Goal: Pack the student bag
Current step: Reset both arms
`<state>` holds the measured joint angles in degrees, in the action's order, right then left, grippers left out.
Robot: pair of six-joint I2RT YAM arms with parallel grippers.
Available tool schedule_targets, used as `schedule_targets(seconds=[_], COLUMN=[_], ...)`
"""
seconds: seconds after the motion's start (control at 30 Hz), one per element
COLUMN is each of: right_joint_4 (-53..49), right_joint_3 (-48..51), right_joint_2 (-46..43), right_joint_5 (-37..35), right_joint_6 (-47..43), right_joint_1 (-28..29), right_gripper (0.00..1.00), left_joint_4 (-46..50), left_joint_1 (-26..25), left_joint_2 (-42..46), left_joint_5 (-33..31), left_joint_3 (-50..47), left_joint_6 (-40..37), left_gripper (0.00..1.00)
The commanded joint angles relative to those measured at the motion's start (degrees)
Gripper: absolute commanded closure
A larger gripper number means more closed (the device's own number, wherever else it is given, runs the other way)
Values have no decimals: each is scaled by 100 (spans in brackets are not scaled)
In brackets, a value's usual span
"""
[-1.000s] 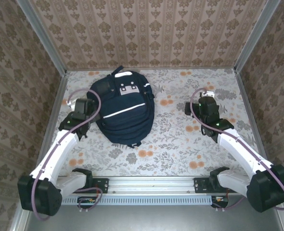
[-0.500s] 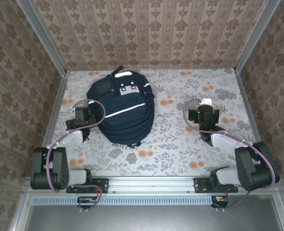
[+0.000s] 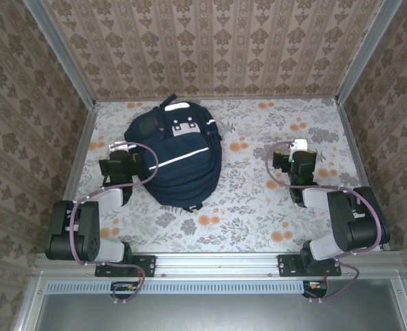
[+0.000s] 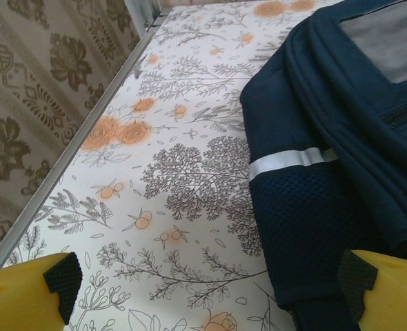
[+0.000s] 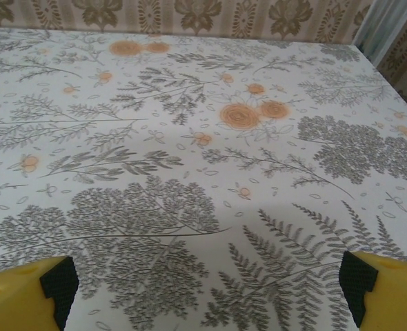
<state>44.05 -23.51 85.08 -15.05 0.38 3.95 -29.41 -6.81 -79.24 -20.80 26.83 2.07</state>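
Around three sides of the overhead frame: papered walls, pale beige with a brown damask pattern.

Below them, across the middle: a table under a cloth printed with grey sprigs and orange flowers.

Left of centre on that cloth, toward the upper part of the frame: the student bag, navy, lying flat, top end toward the back wall. In the left wrist view, takes up the right side of the frame.

Along the bottom of the overhead frame: a metal rail carrying both bases. Folded back over the lower left, the left arm; folded over the lower right, the right arm.

Just beside the bag's left edge: the left gripper, jaws wide apart, holding nothing, right-hand finger close against the bag's fabric; contact impossible to judge.

Well apart from the bag, right of centre in the overhead frame: the right gripper, jaws also spread wide, bare cloth between them.

Slanting across the bag's front: a thin white stripe.

Near the bag's top: small white patches.

At the bottom corners of both wrist views: yellow fingers with black pads.
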Motion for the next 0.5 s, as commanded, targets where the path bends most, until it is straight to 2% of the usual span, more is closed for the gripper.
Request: schedule_targets(seconds=[0.0,0.07,0.2,0.23,0.27,0.3,0.33,0.37,0.43,0.47], right_joint_4=[1317,724,634,614,627,595,613,580,570,569], right_joint_3=[347,156,85,79,75,72,69,55,50,56], right_joint_2=[366,234,273,254,268,255,266,265,267,264], right_joint_5=[483,552,687,696,696,708,713,731,753,758], right_joint_6=[118,154,135,137,138,149,143,146,160,151], right_joint_1=[-105,-113,-156,-165,-166,-166,-175,-177,-189,-192], right_gripper=[1,0,0,0,0,1,0,1,0,0], left_joint_4=[-554,-1106,-1993,-1621,-1685,-2006,-2475,-1873,-2192,-1991], left_joint_1=[-160,-207,-13,66,210,338,415,448,462,466], left_joint_2=[31,-126,-644,-576,-629,-789,-992,-832,-922,-855], left_joint_5=[291,240,520,724,1022,1293,1289,1242,1304,1313], left_joint_3=[-120,-254,-376,-287,-322,-468,-513,-382,-435,-405], left_joint_6=[-435,-855,-767,-656,-569,-493,-542,-372,-426,-374], left_gripper=[0,0,0,0,0,0,0,0,0,0])
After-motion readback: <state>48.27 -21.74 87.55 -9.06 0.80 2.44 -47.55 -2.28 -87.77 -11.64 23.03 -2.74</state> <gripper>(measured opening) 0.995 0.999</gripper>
